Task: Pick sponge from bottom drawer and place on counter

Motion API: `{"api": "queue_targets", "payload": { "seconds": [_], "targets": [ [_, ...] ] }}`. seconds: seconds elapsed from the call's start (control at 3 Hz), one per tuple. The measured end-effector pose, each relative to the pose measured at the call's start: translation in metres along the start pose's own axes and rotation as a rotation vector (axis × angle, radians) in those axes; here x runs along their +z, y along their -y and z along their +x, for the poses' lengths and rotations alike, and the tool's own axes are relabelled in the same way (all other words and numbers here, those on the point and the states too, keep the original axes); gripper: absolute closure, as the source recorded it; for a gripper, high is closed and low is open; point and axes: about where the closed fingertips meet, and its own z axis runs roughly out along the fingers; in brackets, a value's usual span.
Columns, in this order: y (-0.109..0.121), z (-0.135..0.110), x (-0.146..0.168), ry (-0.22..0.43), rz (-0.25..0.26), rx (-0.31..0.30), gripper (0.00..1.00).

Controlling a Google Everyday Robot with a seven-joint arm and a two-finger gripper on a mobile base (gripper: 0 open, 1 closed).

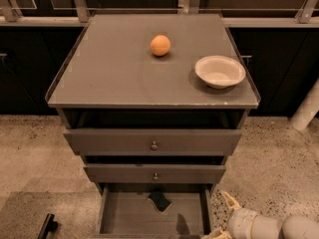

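Observation:
The sponge point(159, 200), dark green with a pale edge, lies flat at the back middle of the open bottom drawer point(124, 215). The counter point(114, 73) is the grey-brown top of the cabinet above. My gripper point(223, 217) is at the bottom right, just outside the drawer's right wall, low and to the right of the sponge and apart from it. Its pale fingers point(228, 200) are spread and hold nothing.
An orange point(160, 45) sits at the back middle of the counter and a white bowl point(220, 71) at its right. Two knobbed drawers point(153, 142) stand slightly open above the bottom one. A dark object point(47, 225) lies on the speckled floor at left.

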Motion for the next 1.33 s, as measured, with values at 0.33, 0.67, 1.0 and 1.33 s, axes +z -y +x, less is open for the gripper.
{"api": "queue_targets", "payload": {
  "seconds": [0.33,0.67,1.0,1.33],
  "targets": [
    [-0.006,0.021,0.022,0.019,-0.011,0.058,0.00],
    [-0.004,0.021,0.020,0.033,0.019,0.063,0.00],
    [0.005,0.037,0.053,0.024,0.047,0.072,0.00],
    [0.019,0.038,0.155,0.048,0.045,0.037,0.00]
  ]
}}
